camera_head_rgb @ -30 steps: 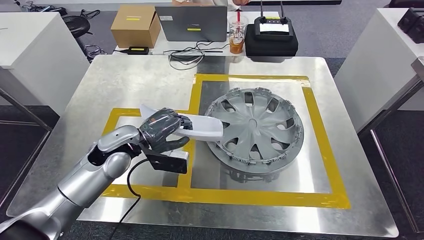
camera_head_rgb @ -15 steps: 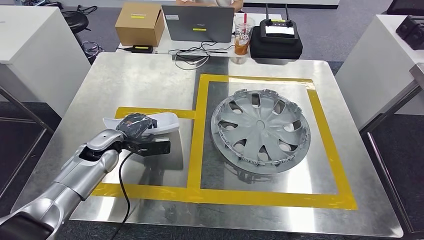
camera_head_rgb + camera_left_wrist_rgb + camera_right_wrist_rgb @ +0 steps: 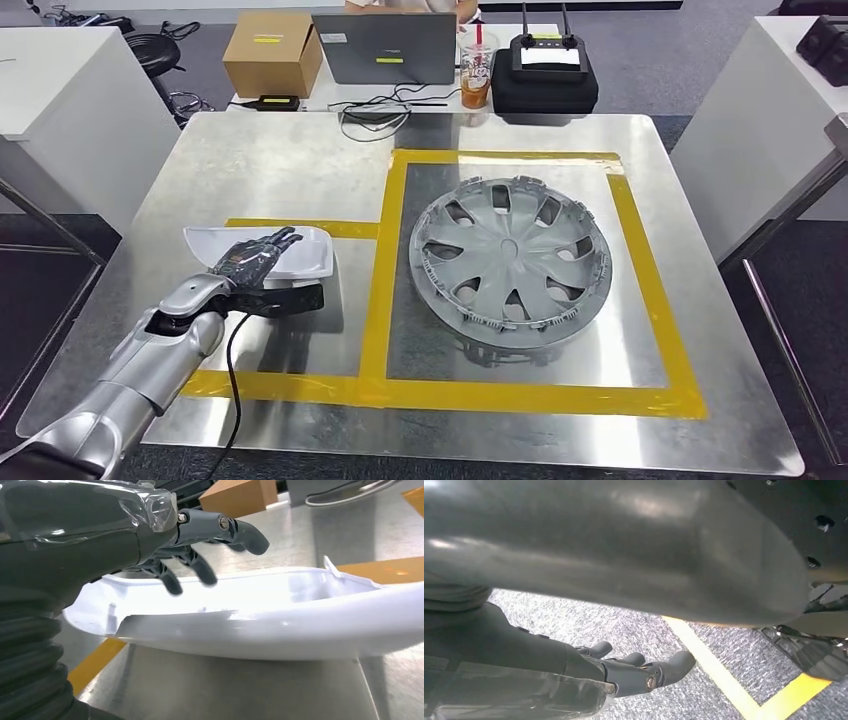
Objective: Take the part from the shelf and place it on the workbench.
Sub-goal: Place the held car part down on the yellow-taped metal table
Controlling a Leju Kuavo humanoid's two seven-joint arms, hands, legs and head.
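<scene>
Beside the wheel cover [image 3: 510, 258], the white part [image 3: 262, 253] lies on the workbench [image 3: 260, 160]. The left hand [image 3: 252, 260] hovers wide over it; a dragging finger could flip it.

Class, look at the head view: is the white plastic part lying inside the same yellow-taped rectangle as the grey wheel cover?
No: the white part lies in the smaller taped area left of the yellow tape line, while the wheel cover sits in the larger rectangle.

Steel table [image 3: 250, 160] before me, marked with yellow tape [image 3: 640, 250]; grey carpet floor [image 3: 680, 70]; white counters [image 3: 60, 90] either side; a desk [image 3: 330, 95] behind.
</scene>
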